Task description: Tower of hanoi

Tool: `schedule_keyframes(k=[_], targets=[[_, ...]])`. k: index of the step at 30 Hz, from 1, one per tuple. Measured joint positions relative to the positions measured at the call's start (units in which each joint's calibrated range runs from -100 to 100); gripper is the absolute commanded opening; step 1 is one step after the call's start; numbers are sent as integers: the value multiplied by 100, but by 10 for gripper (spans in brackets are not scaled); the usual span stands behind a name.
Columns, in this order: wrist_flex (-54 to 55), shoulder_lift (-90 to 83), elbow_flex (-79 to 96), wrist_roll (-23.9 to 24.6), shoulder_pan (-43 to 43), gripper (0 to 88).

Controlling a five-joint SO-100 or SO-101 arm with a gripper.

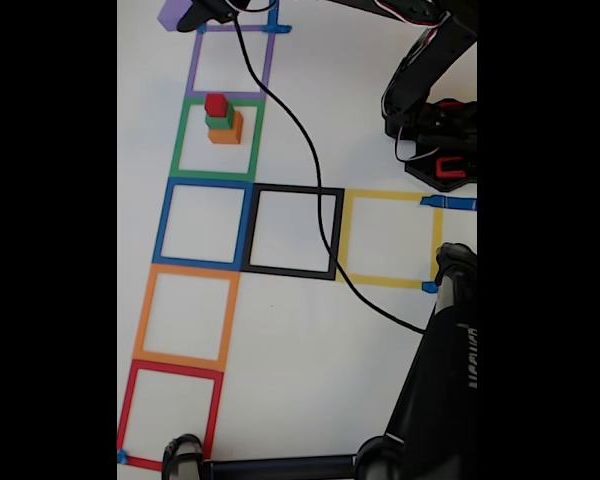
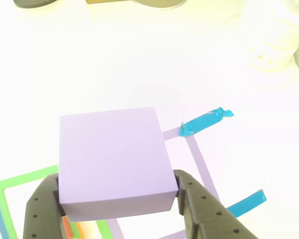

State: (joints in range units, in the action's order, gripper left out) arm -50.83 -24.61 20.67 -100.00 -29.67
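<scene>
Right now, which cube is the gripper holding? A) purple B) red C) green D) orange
A. In the other view the gripper has a finger on either side of the purple cube; in the fixed view the red cube, green cube and orange cube sit stacked inside the green tape square.
</scene>
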Motion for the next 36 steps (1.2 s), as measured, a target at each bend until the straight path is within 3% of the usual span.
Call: schedule_keyframes(k=[7, 11, 27, 36], targets=[[-2805, -17, -2647, 0, 632, 152], [-3781, -127, -3621, 0, 971, 154], [-3829, -996, -3267, 0, 3768, 148], [-3281, -1224, -2399, 0, 4564, 149]])
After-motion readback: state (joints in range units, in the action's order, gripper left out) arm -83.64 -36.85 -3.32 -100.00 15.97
